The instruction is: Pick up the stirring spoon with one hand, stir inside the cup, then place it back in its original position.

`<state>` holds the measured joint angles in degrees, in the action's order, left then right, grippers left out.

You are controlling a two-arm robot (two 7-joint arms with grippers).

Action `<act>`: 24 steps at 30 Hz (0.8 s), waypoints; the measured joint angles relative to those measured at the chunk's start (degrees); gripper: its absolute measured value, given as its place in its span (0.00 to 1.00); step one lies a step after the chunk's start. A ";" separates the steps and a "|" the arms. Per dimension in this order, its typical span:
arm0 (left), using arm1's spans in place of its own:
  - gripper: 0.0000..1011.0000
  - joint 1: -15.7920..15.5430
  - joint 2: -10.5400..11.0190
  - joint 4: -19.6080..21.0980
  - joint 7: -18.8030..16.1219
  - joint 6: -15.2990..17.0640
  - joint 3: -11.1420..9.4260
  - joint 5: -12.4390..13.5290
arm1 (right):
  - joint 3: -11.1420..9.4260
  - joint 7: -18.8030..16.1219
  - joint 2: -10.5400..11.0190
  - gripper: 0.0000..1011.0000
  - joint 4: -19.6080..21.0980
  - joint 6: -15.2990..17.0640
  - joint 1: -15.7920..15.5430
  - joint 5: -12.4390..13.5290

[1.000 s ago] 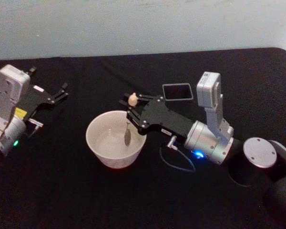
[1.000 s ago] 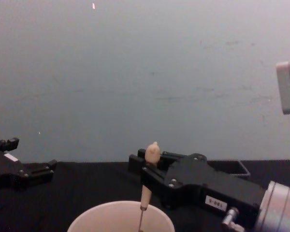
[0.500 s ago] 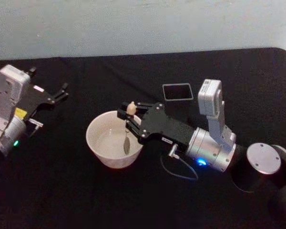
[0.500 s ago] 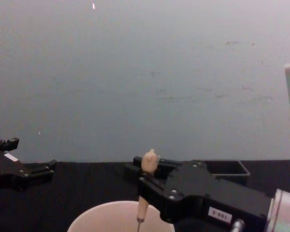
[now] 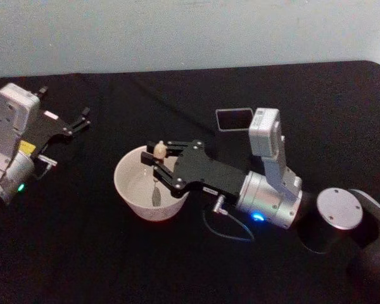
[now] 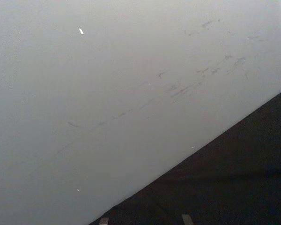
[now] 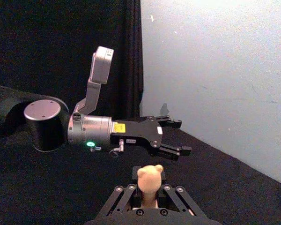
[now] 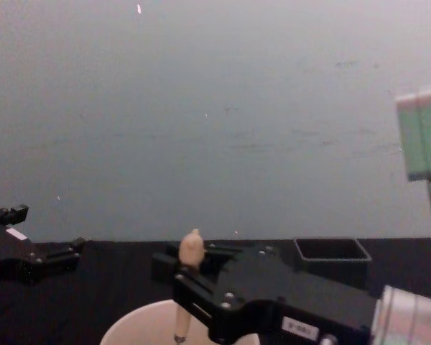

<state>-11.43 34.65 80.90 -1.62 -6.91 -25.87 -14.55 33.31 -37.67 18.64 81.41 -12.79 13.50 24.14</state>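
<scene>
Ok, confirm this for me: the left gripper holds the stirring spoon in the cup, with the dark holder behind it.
Not quite: it is the right gripper that holds the stirring spoon in the cup, with the dark holder behind it. The head view shows this; the left gripper rests open off to the left, apart from the cup.

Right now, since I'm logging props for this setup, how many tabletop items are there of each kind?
Spoons: 1, the stirring spoon, held by the right gripper in the cup.
Cups: 1.
Holders: 1, the dark grey holder.
Total: 3.
The left gripper is parked at the left.
</scene>
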 joint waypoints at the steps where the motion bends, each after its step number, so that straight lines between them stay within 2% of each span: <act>1: 0.99 0.00 0.00 0.00 0.00 0.00 0.01 0.00 | 0.11 0.03 -0.23 0.16 -0.28 0.00 0.23 -0.08; 13: 0.99 0.00 0.00 0.00 0.00 0.00 0.00 0.00 | 0.95 1.10 -3.26 0.16 -5.10 -0.37 3.51 -1.45; 24: 0.99 0.00 0.00 0.00 0.00 0.00 0.00 0.00 | 0.18 1.99 -4.65 0.16 -8.14 -1.13 5.37 -2.18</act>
<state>-11.43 34.65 80.90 -1.62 -6.91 -25.86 -14.55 33.49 -35.68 14.00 73.27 -13.92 18.87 21.96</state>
